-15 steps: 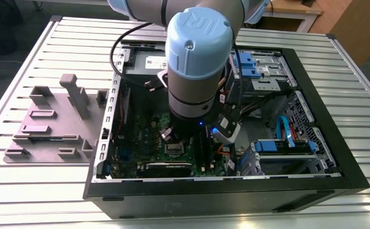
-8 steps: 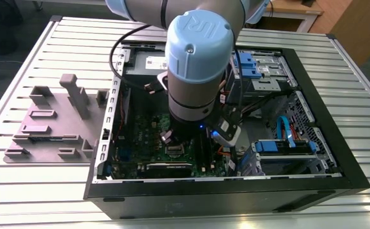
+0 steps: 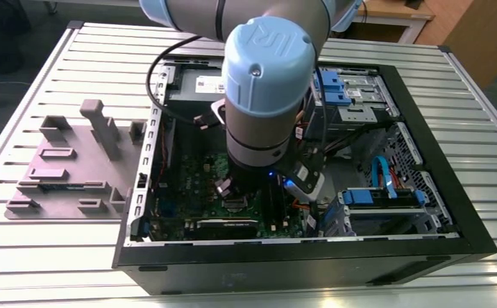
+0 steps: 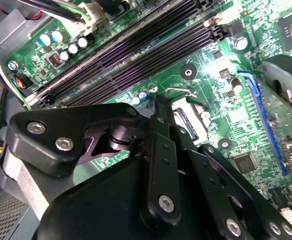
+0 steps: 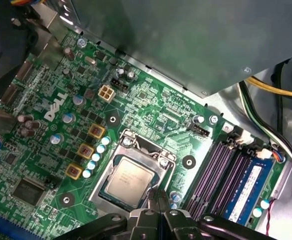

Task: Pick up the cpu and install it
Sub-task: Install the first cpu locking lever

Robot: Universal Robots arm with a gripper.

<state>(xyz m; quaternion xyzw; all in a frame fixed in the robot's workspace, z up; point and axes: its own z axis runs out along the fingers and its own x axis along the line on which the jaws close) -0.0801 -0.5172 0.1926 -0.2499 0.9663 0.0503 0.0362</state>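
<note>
The chip [image 5: 128,181] sits in the socket [image 5: 136,175] on the green board [image 5: 155,107], so placing looks done. The gripper [image 5: 157,197] hangs just above the socket's edge, fingers pressed together, holding nothing. Seating check and latch likely remain.

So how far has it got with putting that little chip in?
Mostly there, it seems. In the first wrist view the cpu already lies inside the metal-framed socket on the green motherboard, so picking and placing look done. The gripper sits right at the socket's edge, its fingers drawn together with nothing between them. Whether the chip is fully seated or the socket latched, I cannot tell.
</note>
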